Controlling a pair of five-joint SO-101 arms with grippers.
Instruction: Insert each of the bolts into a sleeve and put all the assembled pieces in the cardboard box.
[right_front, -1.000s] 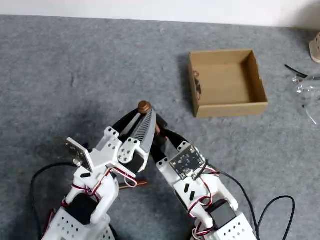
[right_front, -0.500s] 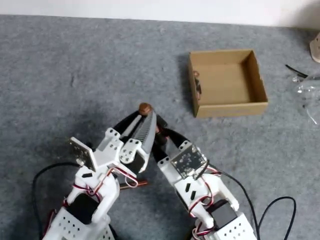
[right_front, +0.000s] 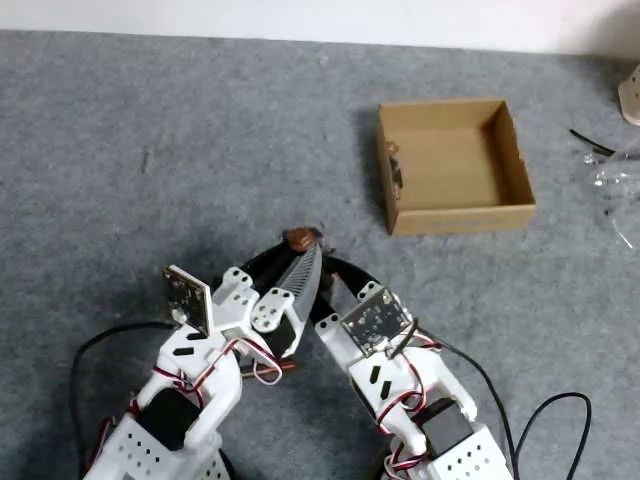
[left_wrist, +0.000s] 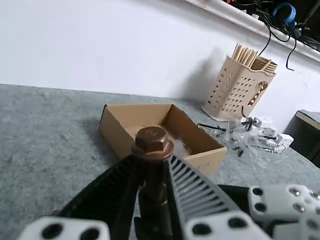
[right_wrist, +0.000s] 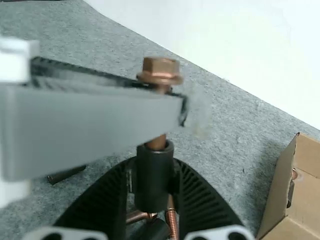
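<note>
My left gripper (right_front: 298, 247) is shut on a copper bolt (right_front: 298, 238), head up, near the table's middle front. From the left wrist, the hex head (left_wrist: 151, 141) stands above the ribbed fingers (left_wrist: 192, 187). Directly under it, my right gripper (right_front: 323, 272) is shut on an upright black sleeve (right_wrist: 154, 174). The bolt's shaft (right_wrist: 158, 142) meets the sleeve's top opening, and the head (right_wrist: 160, 70) is well above it. The cardboard box (right_front: 505, 160) sits at the back right with one assembled piece (right_front: 393, 165) against its left wall.
A loose bolt (right_front: 275, 368) lies on the grey carpet between the two arm bases; the right wrist view shows it as well (right_wrist: 67, 174). Clear bags of small parts (right_front: 610, 170) lie right of the box. A beige slotted holder (left_wrist: 242, 82) stands by the wall.
My left gripper has moved down with the bolt, bringing its head over the right gripper. Its wrist has turned. The right arm has barely moved.
</note>
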